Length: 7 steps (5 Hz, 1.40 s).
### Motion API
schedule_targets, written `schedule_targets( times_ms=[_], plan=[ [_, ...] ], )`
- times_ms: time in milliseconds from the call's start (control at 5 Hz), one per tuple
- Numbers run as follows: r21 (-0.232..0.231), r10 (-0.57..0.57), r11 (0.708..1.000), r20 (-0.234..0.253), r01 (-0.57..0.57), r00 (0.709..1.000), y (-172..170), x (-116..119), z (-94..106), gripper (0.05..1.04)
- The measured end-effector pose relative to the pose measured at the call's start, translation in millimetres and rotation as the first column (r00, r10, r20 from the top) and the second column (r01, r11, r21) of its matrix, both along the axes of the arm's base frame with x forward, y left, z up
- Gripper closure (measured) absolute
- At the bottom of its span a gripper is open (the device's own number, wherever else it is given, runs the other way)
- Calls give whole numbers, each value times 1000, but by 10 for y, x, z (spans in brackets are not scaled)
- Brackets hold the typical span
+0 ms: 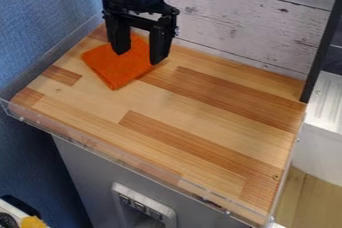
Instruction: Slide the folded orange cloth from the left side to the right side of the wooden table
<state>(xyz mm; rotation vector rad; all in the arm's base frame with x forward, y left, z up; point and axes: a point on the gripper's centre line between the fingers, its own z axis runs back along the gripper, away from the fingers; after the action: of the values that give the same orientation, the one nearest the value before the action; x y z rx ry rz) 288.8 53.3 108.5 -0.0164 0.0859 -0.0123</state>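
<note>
Orange cloth (115,70), black jaws (139,58), tan-and-brown striped wooden counter (200,122), blue wall (40,12), dark-flecked whitish planks (247,22).

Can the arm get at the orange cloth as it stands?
Looks like yes: the gripper hangs open right over the cloth, and nothing lies on top of it. Whether the fingertips already touch it, I can't tell.

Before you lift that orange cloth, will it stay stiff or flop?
Probably flop: the orange cloth looks like thin, soft fabric, so its corners would likely droop from the pincer. It seems light for its spread. Lying nearly flat on the wooden surface, it might slide or bunch if pushed, hardly roll.
</note>
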Motion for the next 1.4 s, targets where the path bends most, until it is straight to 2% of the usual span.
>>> schedule_targets(
  times_ms=[200,800,1200,1400],
  plan=[
    [-3,11,1000,-3,-11,1000,65,36,-101,85],
    [6,110,994,93,-111,990,530,355,-106,88],
    [11,162,986,121,-164,979,736,483,-198,85],
    [15,175,984,117,-178,978,826,510,-263,85]
  ],
)
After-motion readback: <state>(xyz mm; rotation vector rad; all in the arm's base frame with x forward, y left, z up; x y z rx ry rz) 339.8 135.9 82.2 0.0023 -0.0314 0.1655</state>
